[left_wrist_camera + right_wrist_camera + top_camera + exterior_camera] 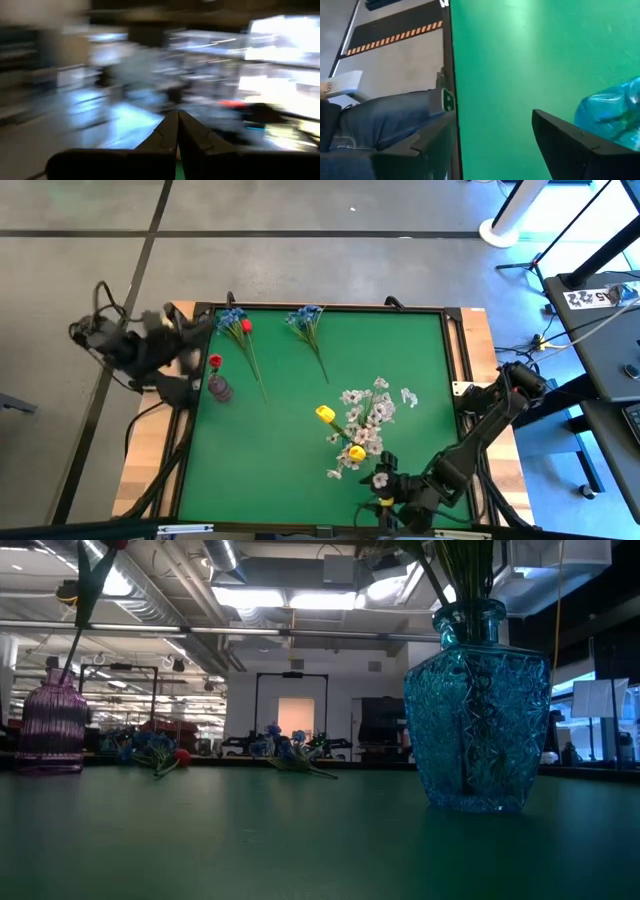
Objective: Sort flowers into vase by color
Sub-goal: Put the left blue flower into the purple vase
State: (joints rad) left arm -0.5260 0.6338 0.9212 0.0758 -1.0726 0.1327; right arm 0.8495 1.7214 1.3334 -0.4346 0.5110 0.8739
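A purple vase (pixel 220 388) (pixel 52 730) stands near the table's left edge with a red bud (pixel 215 361) in it. A blue glass vase (pixel 478 705) (pixel 615 115) holds white sprigs (pixel 368 412) and yellow buds (pixel 325 414). Two blue sprigs (pixel 233 318) (pixel 305 318) lie along the far edge, with a red bud (pixel 246 326) beside the left one. My left gripper (pixel 176 145) (pixel 195 328) is shut, holds nothing, and hovers blurred at the far-left corner. My right gripper (pixel 495 135) (pixel 385 498) is open at the near edge beside the blue vase.
The green table mat (pixel 280 460) lies bare between the two vases. A wooden frame (pixel 480 330) and cables border the mat. In the right wrist view, a person's leg in jeans (pixel 385 120) shows beyond the table's edge.
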